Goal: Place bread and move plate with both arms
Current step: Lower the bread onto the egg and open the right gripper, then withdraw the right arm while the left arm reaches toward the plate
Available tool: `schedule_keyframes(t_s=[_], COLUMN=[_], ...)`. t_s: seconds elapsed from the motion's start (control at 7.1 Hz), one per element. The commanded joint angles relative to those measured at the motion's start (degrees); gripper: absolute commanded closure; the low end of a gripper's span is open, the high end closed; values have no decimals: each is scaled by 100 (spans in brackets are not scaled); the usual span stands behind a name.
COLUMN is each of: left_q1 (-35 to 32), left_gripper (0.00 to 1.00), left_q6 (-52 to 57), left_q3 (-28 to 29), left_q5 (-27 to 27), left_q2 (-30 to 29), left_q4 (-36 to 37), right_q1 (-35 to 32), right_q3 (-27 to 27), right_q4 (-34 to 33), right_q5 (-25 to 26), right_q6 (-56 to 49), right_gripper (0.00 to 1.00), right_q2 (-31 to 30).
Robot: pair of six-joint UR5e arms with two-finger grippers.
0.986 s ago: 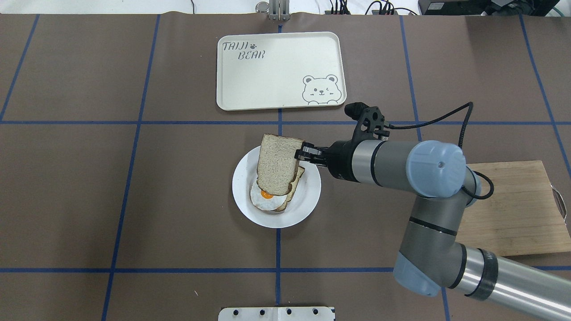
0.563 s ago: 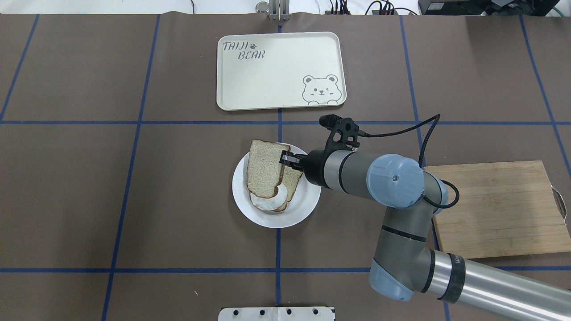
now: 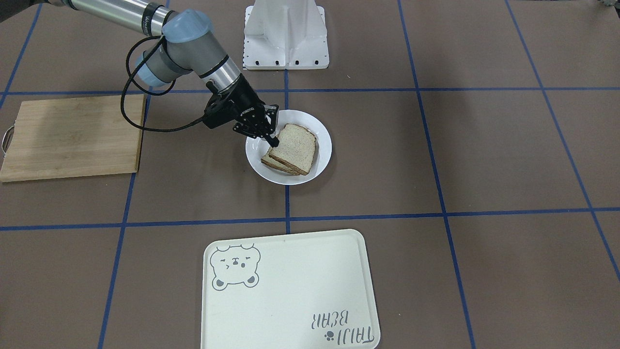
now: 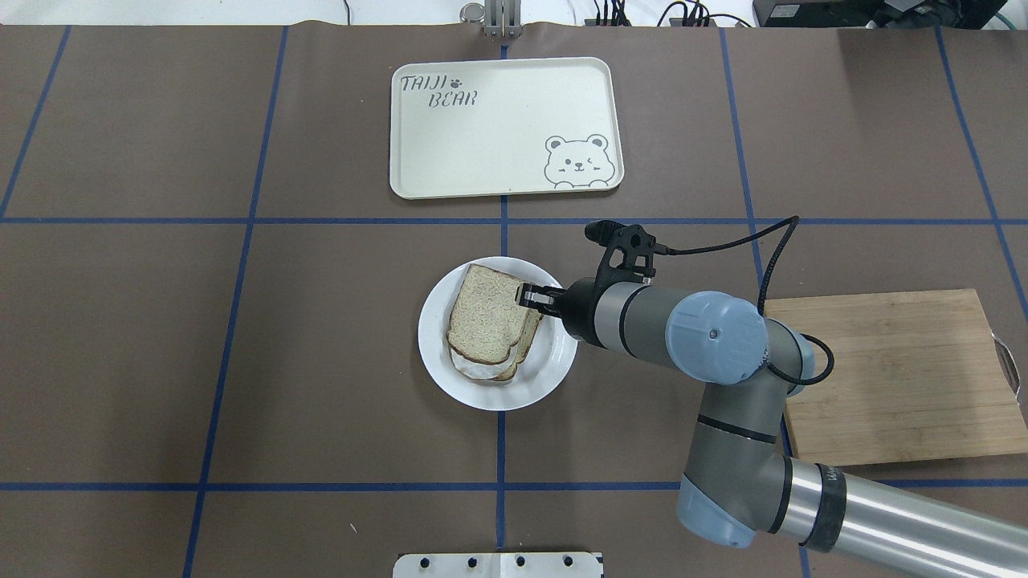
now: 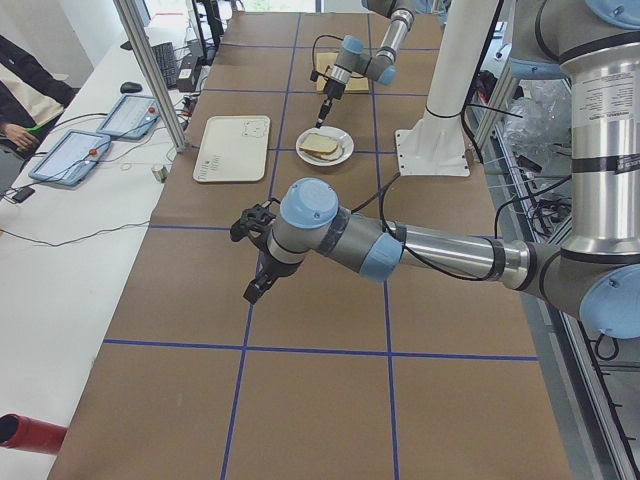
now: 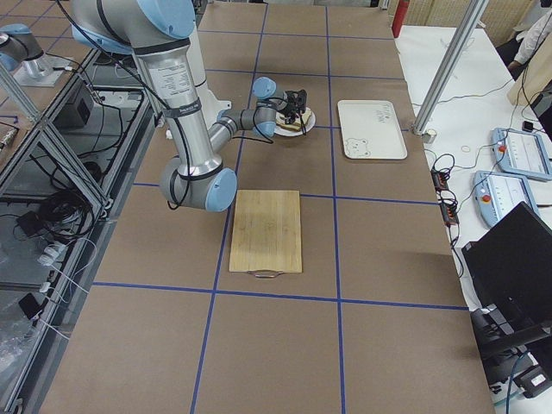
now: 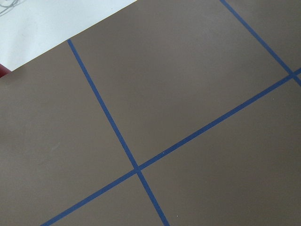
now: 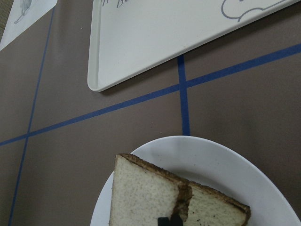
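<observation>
The bread (image 4: 486,309) lies nearly flat on top of the egg-bearing slice (image 4: 530,335) on the white plate (image 4: 550,361) at mid table. A sliver of egg white (image 4: 472,371) peeks out below it. My right gripper (image 4: 528,295) is at the bread's right edge, its jaws close together on the crust. In the right wrist view the fingertips (image 8: 164,220) sit on the bread's (image 8: 141,197) edge. My left gripper (image 5: 254,292) shows only in the exterior left view, far from the plate over bare table. I cannot tell whether it is open or shut.
The cream bear tray (image 4: 498,120) lies beyond the plate, a small gap between them. A wooden cutting board (image 4: 891,377) lies on the right, under my right arm's elbow. The robot's white base (image 3: 286,34) stands on the near side of the plate.
My right gripper has lowered the bread from a tilted, raised pose down onto the egg slice, covering the yolk. The arm has shifted slightly right.
</observation>
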State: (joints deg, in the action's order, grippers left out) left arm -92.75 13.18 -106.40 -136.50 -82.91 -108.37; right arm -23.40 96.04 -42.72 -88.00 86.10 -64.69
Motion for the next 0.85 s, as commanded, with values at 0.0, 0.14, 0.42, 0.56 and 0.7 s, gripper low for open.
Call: schedule_keyframes(t_s=[0.0, 0.14, 0.42, 0.56, 0.7], left_q1=[2, 11, 613, 1140, 1745], left_gripper=[2, 2, 2, 2, 2], left_q6=[-226, -584, -2100, -3266, -4496], left_q3=[-30, -21, 5, 14, 31], left_q5=[-131, -393, -763, -721, -668], left_q2=[-15, -41, -50, -68, -224], left_q4=[-9, -139, -1093, -1882, -2629], right_q1=[-260, -827, -1813, -2322, -2936], right_q3=[335, 380, 372, 380, 398], right_q4=[-339, -1055, -2052, -2613, -2949], right_q5=[-76, -712, -1700, -2095, -2595], right_q6=[-5, -23, -1132, -1905, -2904], right_gripper=[0, 0, 0, 0, 0], right_q2=[-236, -228, -280, -446, -770])
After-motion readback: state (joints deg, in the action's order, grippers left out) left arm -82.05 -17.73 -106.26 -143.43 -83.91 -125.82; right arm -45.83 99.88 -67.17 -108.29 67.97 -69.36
